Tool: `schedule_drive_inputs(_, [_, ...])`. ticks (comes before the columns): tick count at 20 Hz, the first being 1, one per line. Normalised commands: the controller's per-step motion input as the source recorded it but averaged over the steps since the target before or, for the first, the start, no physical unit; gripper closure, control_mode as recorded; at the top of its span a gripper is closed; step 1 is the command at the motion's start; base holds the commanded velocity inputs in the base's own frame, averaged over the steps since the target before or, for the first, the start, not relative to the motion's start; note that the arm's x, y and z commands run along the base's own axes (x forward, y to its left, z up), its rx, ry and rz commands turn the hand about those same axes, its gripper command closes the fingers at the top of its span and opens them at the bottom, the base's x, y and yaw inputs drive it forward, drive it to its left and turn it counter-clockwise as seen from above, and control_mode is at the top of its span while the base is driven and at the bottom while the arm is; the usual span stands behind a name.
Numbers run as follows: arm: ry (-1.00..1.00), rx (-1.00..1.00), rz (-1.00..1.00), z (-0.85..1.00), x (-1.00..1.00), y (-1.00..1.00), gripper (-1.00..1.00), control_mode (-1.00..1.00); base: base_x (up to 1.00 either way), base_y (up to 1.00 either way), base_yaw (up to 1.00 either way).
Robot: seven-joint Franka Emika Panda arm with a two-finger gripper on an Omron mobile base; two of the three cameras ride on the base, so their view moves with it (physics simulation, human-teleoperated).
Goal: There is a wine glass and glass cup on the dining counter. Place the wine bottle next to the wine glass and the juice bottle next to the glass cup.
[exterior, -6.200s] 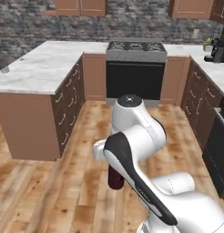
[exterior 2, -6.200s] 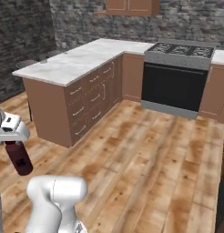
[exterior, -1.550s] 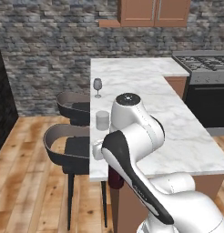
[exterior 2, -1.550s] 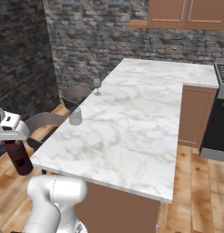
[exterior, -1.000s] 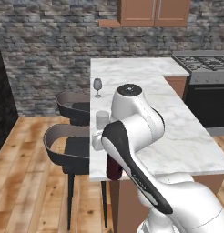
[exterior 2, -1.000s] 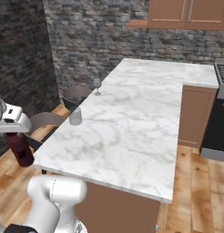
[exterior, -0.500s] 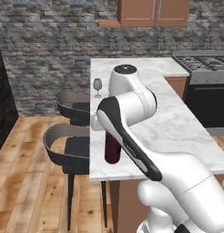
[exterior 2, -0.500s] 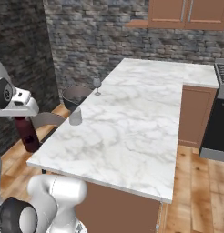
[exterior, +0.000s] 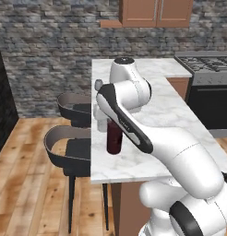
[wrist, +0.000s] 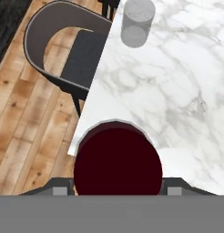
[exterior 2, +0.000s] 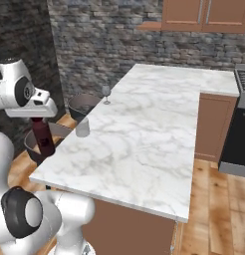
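Observation:
My gripper is shut on the neck of the juice bottle, a stout maroon bottle held upright at the stool-side edge of the dining counter near its front corner. I cannot tell whether its base touches the marble. In the hand view its dark round cap straddles the counter edge. The glass cup stands a short way beyond the bottle and appears again in the hand view. The wine glass stands farther along the same edge. The wine bottle is out of view.
Two black stools stand along the counter's left side, one directly beside the bottle. A stove sits at the right behind the counter. The marble's middle and right lie bare, with wooden floor around.
The arm has lifted the juice bottle from low beside the counter up and across to its edge near the glass cup. Earlier still, the base drove over to the dining counter.

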Motion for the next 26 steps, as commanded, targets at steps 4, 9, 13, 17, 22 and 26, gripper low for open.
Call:
schedule_drive_inputs(4, [-0.03,0.0,0.0,-0.06,0.4,-0.04,1.0,-1.0,0.0,0.0,0.0])
schedule_drive_inputs(9, [-0.04,0.0,0.0,-0.07,0.35,-0.03,1.0,-1.0,0.0,0.0,0.0])
schedule_drive_inputs(13, [-0.01,0.0,0.0,-0.06,0.37,-0.1,1.0,-1.0,0.0,0.0,0.0])
schedule_drive_inputs(17, [0.0,0.0,0.0,-0.12,0.41,-0.09,1.0,-1.0,0.0,0.0,0.0])
schedule_drive_inputs(22, [-0.02,0.0,0.0,-0.17,0.32,0.0,1.0,-1.0,0.0,0.0,0.0])
schedule_drive_inputs(26, [-0.1,0.0,0.0,-0.21,0.23,0.01,1.0,-1.0,0.0,0.0,0.0])
